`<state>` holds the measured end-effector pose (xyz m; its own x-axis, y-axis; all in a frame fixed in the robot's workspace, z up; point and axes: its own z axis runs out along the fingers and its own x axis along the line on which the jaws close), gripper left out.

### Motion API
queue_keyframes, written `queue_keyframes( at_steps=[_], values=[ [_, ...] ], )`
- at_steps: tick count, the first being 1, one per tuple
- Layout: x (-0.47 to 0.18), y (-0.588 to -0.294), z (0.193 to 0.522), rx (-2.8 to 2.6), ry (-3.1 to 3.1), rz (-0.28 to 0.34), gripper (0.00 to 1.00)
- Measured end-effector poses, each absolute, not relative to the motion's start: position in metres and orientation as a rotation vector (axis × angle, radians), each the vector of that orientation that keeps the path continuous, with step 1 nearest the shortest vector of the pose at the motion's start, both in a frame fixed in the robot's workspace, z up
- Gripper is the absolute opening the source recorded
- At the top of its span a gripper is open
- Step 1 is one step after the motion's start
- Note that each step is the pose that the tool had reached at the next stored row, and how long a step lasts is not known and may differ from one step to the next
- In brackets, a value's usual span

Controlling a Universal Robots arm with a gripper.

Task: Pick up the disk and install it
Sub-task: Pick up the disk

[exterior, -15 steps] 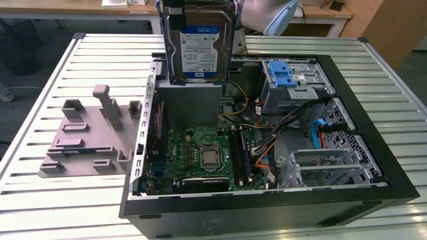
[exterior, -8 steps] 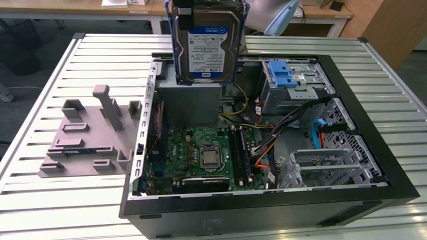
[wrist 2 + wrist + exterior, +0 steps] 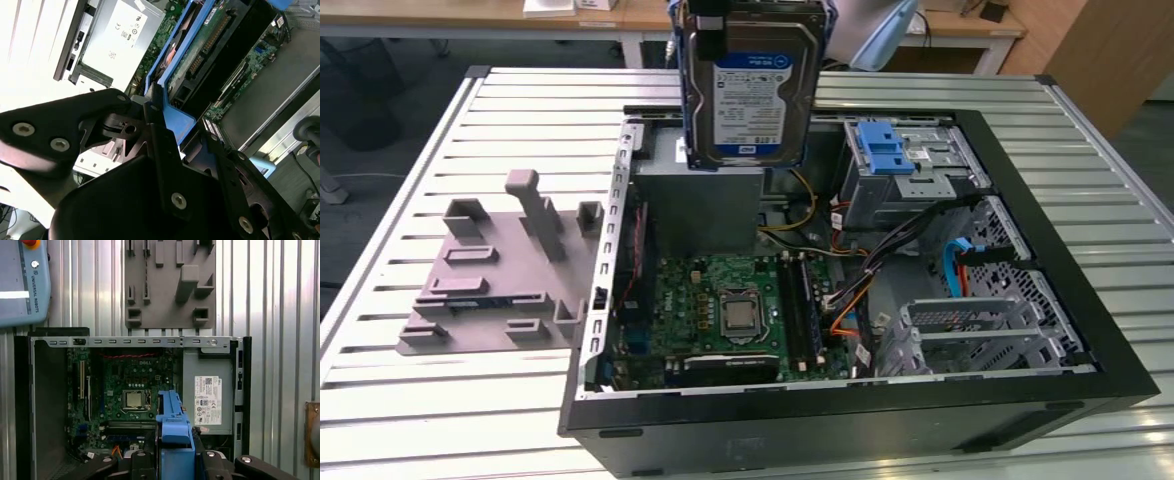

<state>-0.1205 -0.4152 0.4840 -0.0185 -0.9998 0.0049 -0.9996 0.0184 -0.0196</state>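
One disk [image 3: 750,90] clamped in gripper [image 3: 150,107] over open case [image 3: 1063,250]; hold rails [image 3: 179,122] square, clear of cables [image 3: 907,237]

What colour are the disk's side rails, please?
Blue; the rails of the disk show best in the second wrist view.

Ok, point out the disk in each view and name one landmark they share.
Exterior view: the disk hangs upright, label facing the camera, above the open computer case.
Second wrist view: the disk is edge-on, its blue rail clamped in the gripper.
First wrist view: the disk shows end-on before the motherboard.
Shared landmark: the grey power supply.
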Motion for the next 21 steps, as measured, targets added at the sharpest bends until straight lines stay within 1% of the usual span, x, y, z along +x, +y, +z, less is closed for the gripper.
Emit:
queue_keyframes(
  at_steps=[21],
  values=[
    [-0.072,-0.416,0.484,-2.194,2.235,-0.027,0.36]
  ],
)
